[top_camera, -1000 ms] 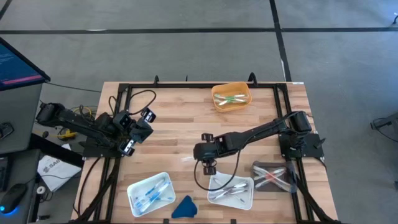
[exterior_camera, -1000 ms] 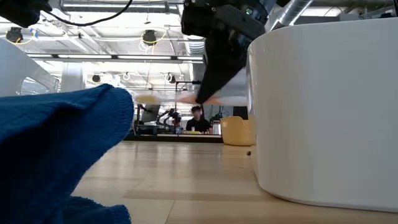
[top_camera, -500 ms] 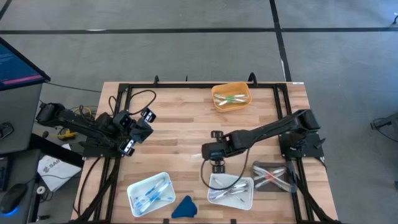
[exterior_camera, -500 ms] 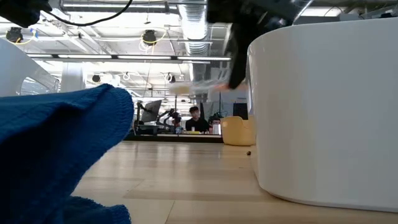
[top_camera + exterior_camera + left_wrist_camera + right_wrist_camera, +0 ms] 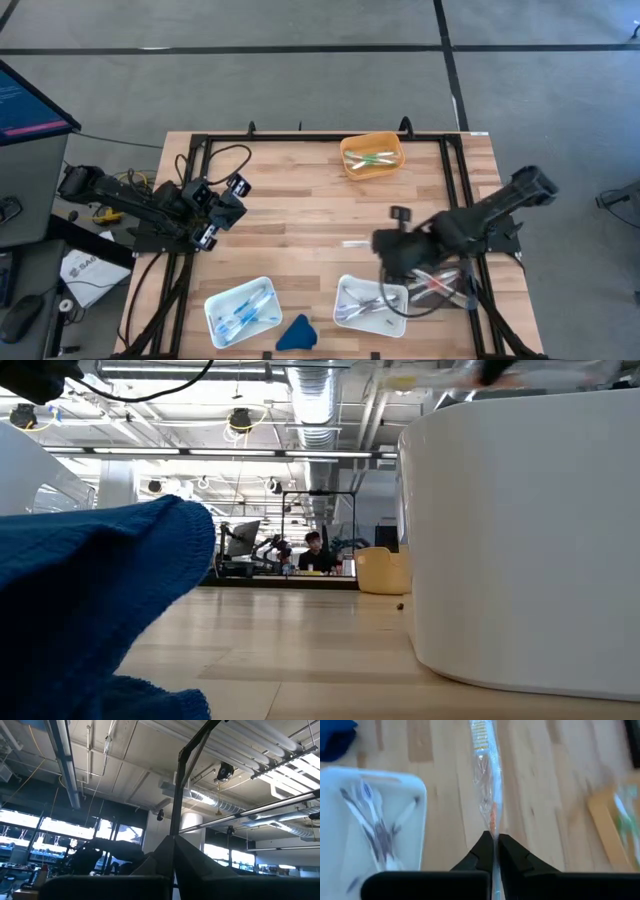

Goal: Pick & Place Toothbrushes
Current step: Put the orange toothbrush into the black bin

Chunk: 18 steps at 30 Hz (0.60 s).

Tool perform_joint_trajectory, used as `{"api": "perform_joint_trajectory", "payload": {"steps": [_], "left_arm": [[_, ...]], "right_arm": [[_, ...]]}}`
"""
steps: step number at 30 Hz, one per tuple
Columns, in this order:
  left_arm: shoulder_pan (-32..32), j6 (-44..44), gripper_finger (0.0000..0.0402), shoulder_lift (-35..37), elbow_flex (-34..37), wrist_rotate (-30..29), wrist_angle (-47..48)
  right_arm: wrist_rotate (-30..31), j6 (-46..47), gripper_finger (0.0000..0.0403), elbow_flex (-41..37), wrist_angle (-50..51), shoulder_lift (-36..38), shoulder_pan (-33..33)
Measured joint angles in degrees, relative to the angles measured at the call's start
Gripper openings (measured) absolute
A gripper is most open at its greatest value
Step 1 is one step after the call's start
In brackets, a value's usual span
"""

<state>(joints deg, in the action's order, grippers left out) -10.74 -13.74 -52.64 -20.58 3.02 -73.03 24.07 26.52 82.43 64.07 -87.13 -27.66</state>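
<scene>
Right gripper point(image 5: 493, 845), now farther right above wooden table point(image 5: 290, 215), clenched on wrapped toothbrush point(image 5: 486, 795); ceiling ducts point(image 5: 320, 400) beyond.

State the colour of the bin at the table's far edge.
The bin is orange-yellow; the high view shows it best.

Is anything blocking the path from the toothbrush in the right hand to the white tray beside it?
Nothing visible does. The right hand is shut on the toothbrush over bare table, just beside the white tray and its open top.
</scene>
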Motion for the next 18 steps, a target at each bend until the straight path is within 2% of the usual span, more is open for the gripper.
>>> {"api": "perform_joint_trajectory", "payload": {"steps": [3,10,18], "left_arm": [[0.00,0.00,0.0004,0.00,0.00,-0.01,0.00],[-0.01,0.00,0.0004,0.00,0.00,-0.07,-0.02],[0.00,0.00,0.0004,0.00,0.00,-0.30,0.00]], "right_arm": [[1.77,7.91,0.0006,0.00,6.68,2.22,-3.94],[0.78,24.18,0.0004,-0.26,18.79,2.69,-14.38],[-3.21,37.35,0.0003,-0.24,20.97,1.60,-25.94]]}}
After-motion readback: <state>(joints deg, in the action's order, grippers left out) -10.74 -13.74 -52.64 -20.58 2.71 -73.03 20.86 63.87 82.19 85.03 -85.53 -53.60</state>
